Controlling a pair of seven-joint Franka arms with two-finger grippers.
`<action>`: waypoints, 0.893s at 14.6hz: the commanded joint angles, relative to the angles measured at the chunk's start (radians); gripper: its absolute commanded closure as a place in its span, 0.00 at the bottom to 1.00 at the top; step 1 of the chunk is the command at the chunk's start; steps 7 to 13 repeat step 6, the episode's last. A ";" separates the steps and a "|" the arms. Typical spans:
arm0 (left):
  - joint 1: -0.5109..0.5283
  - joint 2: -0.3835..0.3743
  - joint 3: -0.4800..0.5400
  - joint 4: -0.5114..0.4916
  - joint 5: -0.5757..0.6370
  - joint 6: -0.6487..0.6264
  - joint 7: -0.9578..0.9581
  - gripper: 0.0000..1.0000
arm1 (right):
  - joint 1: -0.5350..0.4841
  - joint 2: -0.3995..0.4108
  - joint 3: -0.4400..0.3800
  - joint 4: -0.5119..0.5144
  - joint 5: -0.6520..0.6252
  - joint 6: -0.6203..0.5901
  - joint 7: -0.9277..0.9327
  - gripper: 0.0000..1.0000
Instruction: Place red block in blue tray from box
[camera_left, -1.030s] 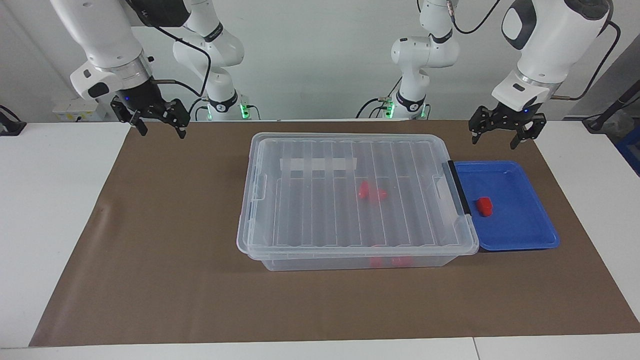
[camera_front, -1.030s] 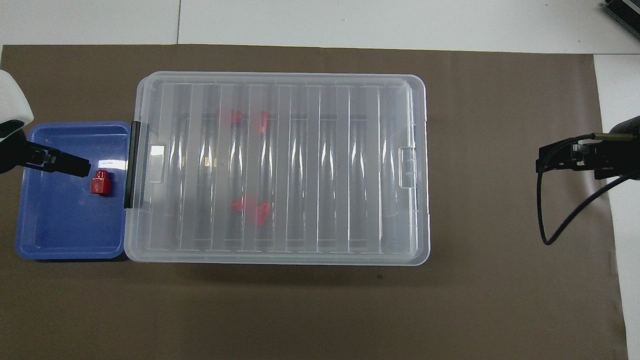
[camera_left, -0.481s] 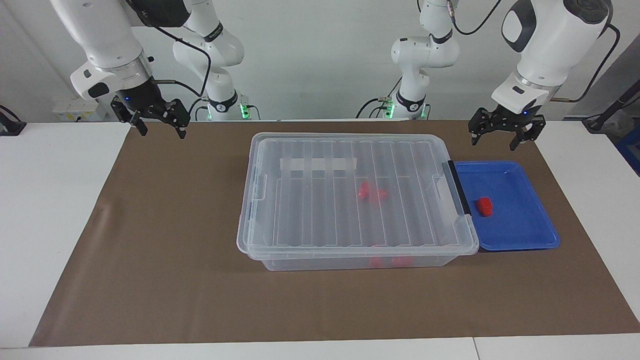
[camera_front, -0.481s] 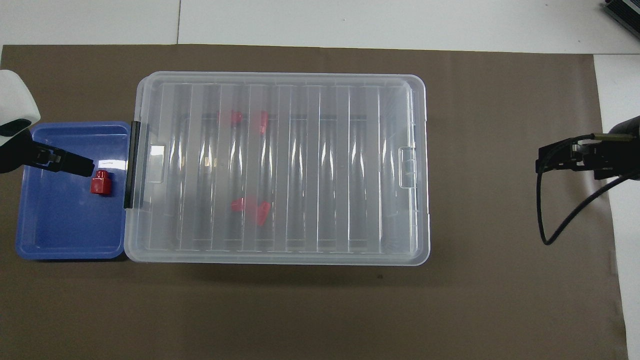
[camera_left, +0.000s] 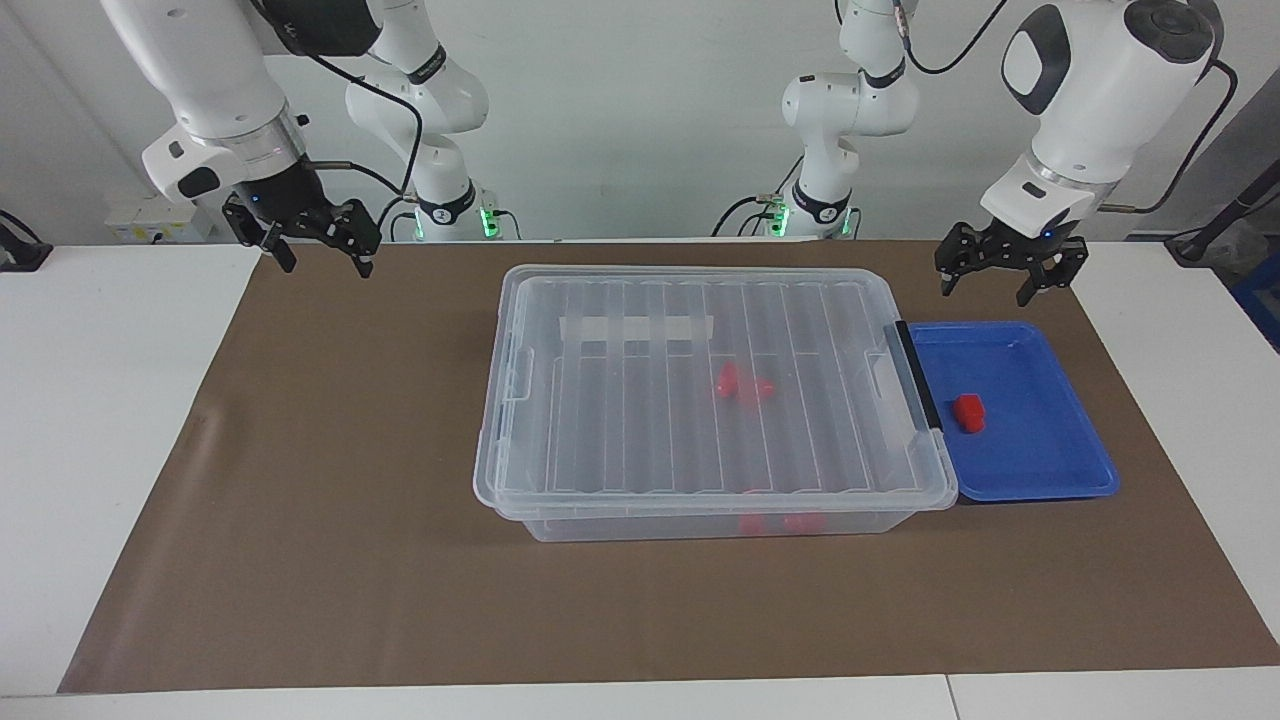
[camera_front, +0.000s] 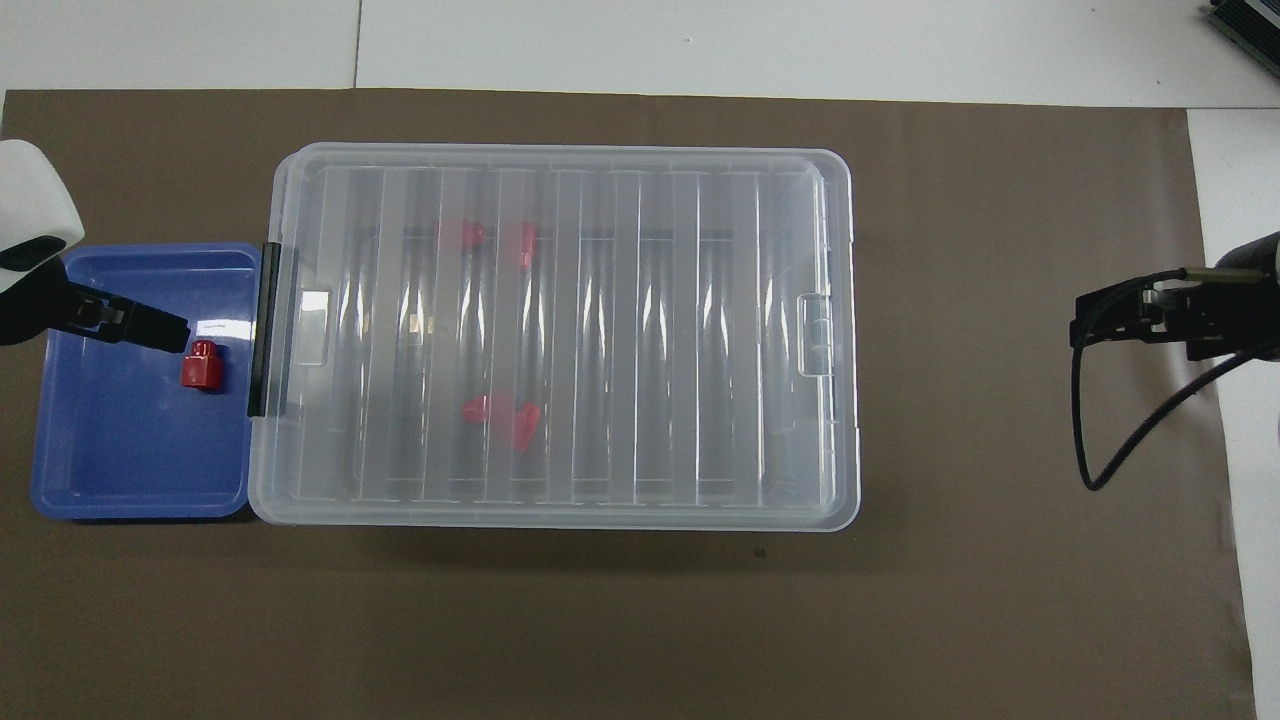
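Note:
The red block (camera_left: 968, 413) lies in the blue tray (camera_left: 1035, 460), apart from both grippers; it also shows in the overhead view (camera_front: 201, 365). The tray (camera_front: 120, 450) stands against the handle end of the clear box (camera_left: 620, 420), toward the left arm's end of the table. The box's ribbed lid (camera_front: 650, 330) is on. My left gripper (camera_left: 984, 292) hangs open and empty in the air over the tray's rim. My right gripper (camera_left: 324, 266) is open and empty, held over the mat at the right arm's end, where that arm waits.
Several rounder red pieces (camera_left: 742, 384) lie inside the shut box, two near its middle and others (camera_left: 780, 522) by the wall farthest from the robots. The black bar handle (camera_left: 918, 375) sits between lid and tray. A brown mat (camera_left: 350, 500) covers the table.
My left gripper has hardly moved over the tray. The red block, the box and the right arm have not moved.

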 joint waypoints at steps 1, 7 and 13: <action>-0.036 0.013 0.028 0.024 0.020 -0.016 -0.011 0.00 | -0.006 -0.026 0.008 -0.034 -0.006 0.006 0.017 0.00; -0.048 0.013 0.039 0.073 0.012 -0.058 -0.014 0.00 | -0.002 -0.033 0.007 -0.042 -0.006 0.006 0.017 0.00; -0.048 0.013 0.039 0.073 0.012 -0.058 -0.014 0.00 | -0.002 -0.033 0.007 -0.042 -0.006 0.006 0.017 0.00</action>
